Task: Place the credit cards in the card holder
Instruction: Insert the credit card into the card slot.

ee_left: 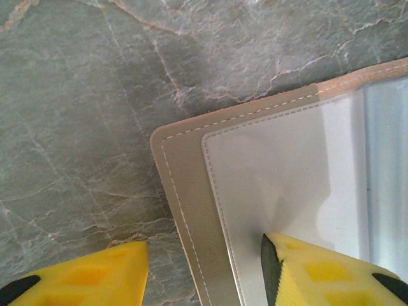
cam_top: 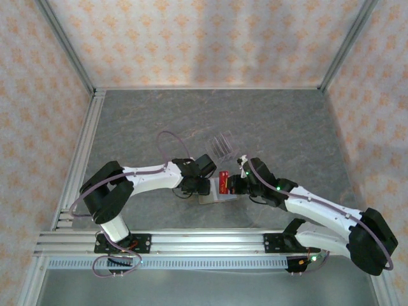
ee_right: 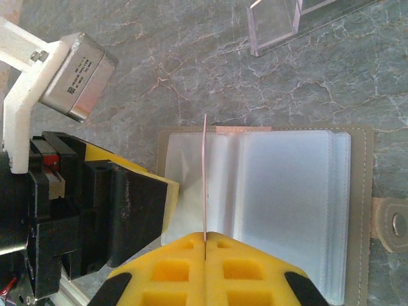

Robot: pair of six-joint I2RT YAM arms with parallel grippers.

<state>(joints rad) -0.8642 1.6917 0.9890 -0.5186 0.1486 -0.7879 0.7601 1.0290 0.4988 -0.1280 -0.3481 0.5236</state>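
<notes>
Edgewise, right pincer (ee_right: 205, 241) grips credit card (ee_right: 204, 172) over card holder (ee_right: 361, 191).

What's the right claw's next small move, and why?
Probably ease the right claw forward, sliding its thin red plastic card into a clear sleeve of the open tan card holder: the card stands edge-on over the sleeves, the left claw straddling the corner.

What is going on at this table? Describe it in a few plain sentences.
The card holder lies open on the table with its clear sleeves facing up. The right gripper is shut on a credit card, held edge-on over the sleeves. Whether it has entered a pocket is unclear. The left gripper is open at the holder's left edge, with one finger over a sleeve and the other over the table.
</notes>
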